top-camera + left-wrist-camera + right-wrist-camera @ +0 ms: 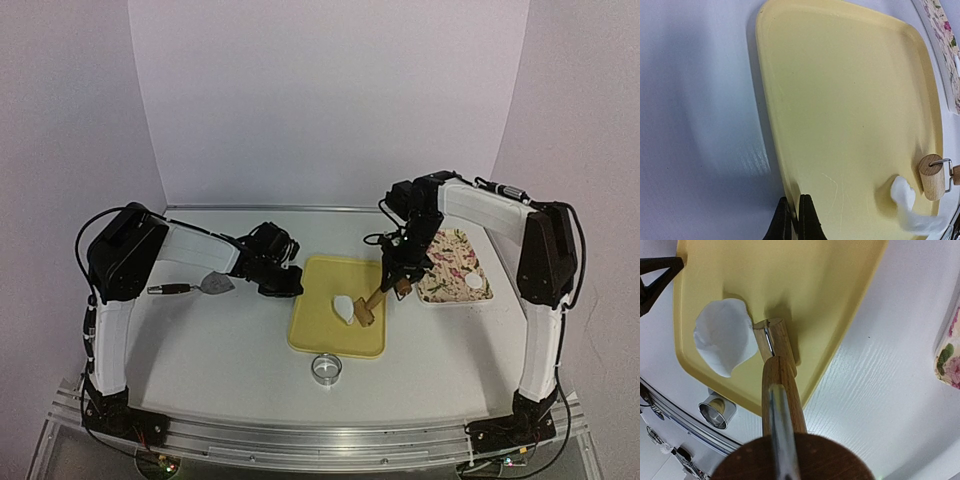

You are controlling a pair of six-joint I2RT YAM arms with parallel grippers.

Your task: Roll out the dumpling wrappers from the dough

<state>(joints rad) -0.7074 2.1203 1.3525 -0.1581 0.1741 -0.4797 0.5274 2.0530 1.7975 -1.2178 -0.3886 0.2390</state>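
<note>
Pale walls are closing in a white desk (220, 350), and at its middle a flattened, uneven piece of white dough (345, 308) is lying on the near part of a yellow tray (318, 335). A wooden roller (372, 305) is leaning down onto that tray, its drum touching the dough's edge, while the right fingers (398, 270) are clamping its handle from above. The left fingers (807, 220) are pinching together on the tray's left rim. One round dumpling wrapper (472, 283) is resting on a floral tray (448, 255) just right of the yellow one. A shiny ring cutter (326, 369) is standing on the desk near the yellow tray's front edge, and a metal-bladed tool (212, 285) is lying under the left arm.
</note>
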